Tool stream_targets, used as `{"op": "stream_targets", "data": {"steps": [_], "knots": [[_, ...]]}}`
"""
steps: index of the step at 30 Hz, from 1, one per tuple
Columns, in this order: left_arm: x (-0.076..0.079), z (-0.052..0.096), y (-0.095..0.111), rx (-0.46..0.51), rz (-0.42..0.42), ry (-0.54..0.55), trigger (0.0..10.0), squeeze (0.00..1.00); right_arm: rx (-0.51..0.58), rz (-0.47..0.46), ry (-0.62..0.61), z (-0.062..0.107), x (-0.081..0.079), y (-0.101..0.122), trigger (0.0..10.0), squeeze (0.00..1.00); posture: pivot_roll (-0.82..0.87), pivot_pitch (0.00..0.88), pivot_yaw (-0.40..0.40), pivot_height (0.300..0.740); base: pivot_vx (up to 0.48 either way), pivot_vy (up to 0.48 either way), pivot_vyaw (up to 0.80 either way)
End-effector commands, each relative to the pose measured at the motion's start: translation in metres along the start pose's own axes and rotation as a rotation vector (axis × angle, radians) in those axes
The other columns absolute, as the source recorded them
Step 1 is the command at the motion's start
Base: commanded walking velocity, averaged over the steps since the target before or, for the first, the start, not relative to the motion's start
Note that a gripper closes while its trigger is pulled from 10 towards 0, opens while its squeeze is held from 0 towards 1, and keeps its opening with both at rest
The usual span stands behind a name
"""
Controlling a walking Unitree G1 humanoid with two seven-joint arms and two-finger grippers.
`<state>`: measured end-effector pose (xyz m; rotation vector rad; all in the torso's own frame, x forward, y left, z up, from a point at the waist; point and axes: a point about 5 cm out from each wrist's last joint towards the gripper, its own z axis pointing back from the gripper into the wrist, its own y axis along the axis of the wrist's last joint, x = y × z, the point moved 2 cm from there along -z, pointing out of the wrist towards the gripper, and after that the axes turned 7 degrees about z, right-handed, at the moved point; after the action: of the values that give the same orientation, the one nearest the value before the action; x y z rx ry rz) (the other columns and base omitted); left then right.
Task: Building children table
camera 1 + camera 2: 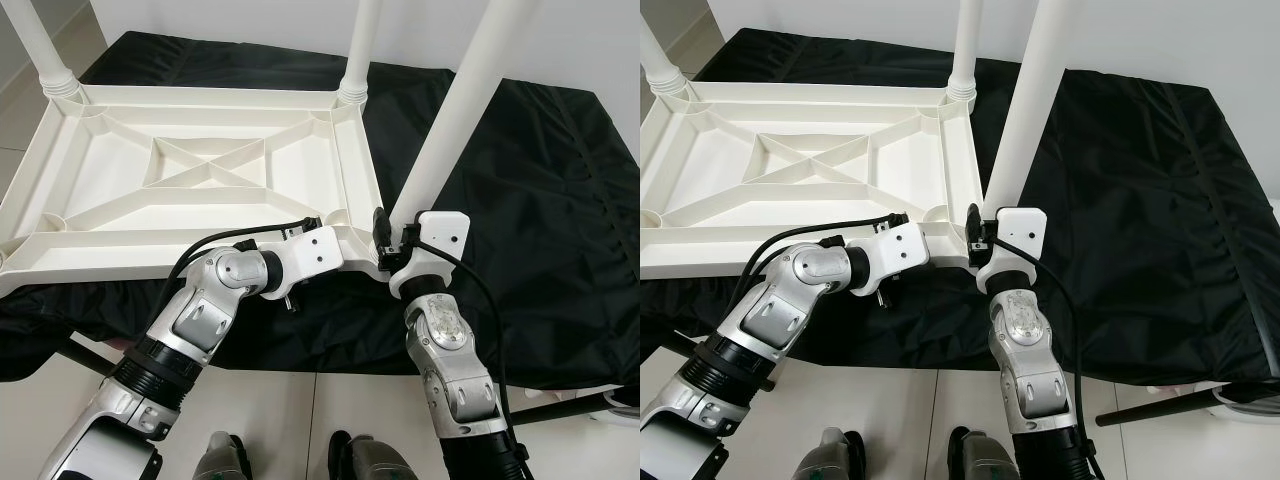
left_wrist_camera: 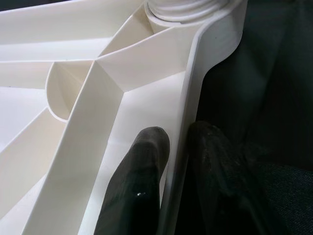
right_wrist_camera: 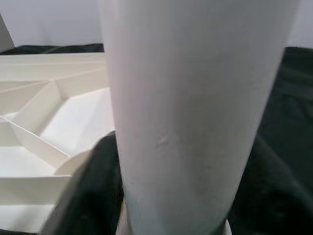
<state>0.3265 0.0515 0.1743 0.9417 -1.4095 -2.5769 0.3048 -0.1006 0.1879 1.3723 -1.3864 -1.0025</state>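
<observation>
Between the two black fingers of the left gripper runs the thin white rim of the upturned table top; one finger lies inside the tray-like underside, the other outside against the black cloth, so they are clamped on that edge. Around the leg, the right gripper has its fingers closed, a dark finger visible at the leg's side, low down near the corner socket. That leg rises from the near right corner of the table top and leans slightly away from the robot. Two more legs stand in the far corners: one at the far left, one at the far right. The near left corner socket looks empty. The table top lies ribs up on the cloth-covered platform.

My judgement is that the near right leg is being seated, with one more leg to fit after it. Risks from here: the lean suggests the leg may not be square in its socket, so pushing or twisting could jam it or pop it out. The left grip is on a thin rim only; a hard push from the right could make that edge slip free and the table top slide on the cloth.
</observation>
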Motion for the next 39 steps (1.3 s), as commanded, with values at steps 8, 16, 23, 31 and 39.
{"op": "stream_targets", "data": {"steps": [8, 16, 23, 31, 39], "knots": [[0.0, 0.001, 0.015, 0.057, -0.046, 0.035, 10.0, 0.0, 0.003, -0.078, 0.05, 0.004, -0.005, -0.003, 10.0, 1.0, -0.03, 0.159, -0.076, 0.74, 0.0, 0.0, 0.0], [-0.001, 0.001, 0.014, 0.056, -0.044, 0.036, 10.0, 0.0, 0.049, -0.078, 0.195, -0.005, 0.016, 0.0, 10.0, 1.0, -0.03, 0.16, -0.074, 0.74, 0.0, 0.0, 0.0], [-0.001, 0.001, 0.014, 0.055, -0.047, 0.034, 10.0, 0.0, 0.062, -0.098, 0.417, -0.013, 0.04, 0.001, 10.0, 1.0, -0.03, 0.155, -0.071, 0.74, 0.0, 0.0, 0.0], [-0.002, 0.0, 0.016, 0.06, -0.053, 0.033, 10.0, 0.0, 0.021, -0.102, 0.714, -0.02, 0.061, 0.0, 10.0, 0.0, -0.03, 0.146, -0.069, 0.74, 0.0, 0.0, 0.0], [-0.002, 0.0, 0.016, 0.059, -0.056, 0.034, 10.0, 0.0, -0.037, -0.038, 0.836, -0.024, 0.068, -0.011, 10.0, 0.0, -0.02, 0.139, -0.069, 0.74, 0.0, 0.0, 0.0]]}}
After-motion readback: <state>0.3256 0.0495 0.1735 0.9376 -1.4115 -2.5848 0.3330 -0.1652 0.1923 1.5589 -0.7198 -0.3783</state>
